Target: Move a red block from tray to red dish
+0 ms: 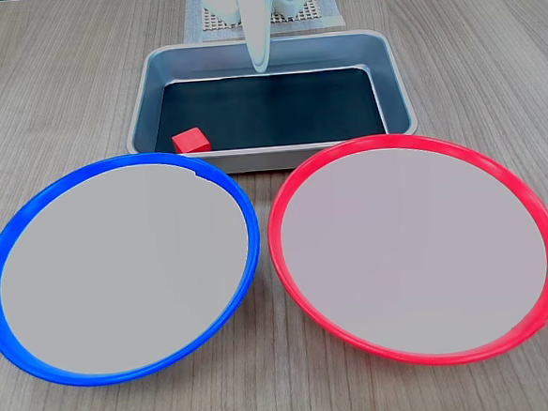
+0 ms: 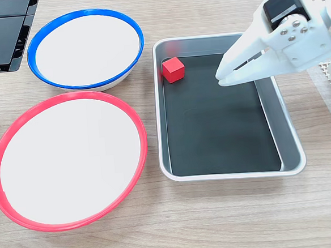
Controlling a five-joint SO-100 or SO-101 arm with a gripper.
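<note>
Red block point(image 1: 191, 141), a small cube with glossy faces and sharp edges, lies inside the tray point(image 1: 144, 102) on its dark bottom, in the corner that is nearest to the blue-rimmed dish point(image 1: 118, 268). It touches nothing else that I can see.

The tray is rectangular, of silver-grey metal with rounded corners and sloping walls, and its black bottom looks matt. Apart from the block, it holds nothing.

In front of the tray in a fixed view, two big round shallow dishes lie side by side on the wooden worktop, their rims almost touching. The red dish point(image 1: 416, 252) has a bright red rim and a pale grey-white centre, smooth and bare. The blue-rimmed one has the same shape, and it is also bare inside.

The gripper point(image 2: 222, 77) is of white plastic and hangs over the tray near its far long wall in a fixed view, well apart from the block. Its two fingers come nearly together at the tips, with only a narrow slit between them, and they hold nothing.
</note>
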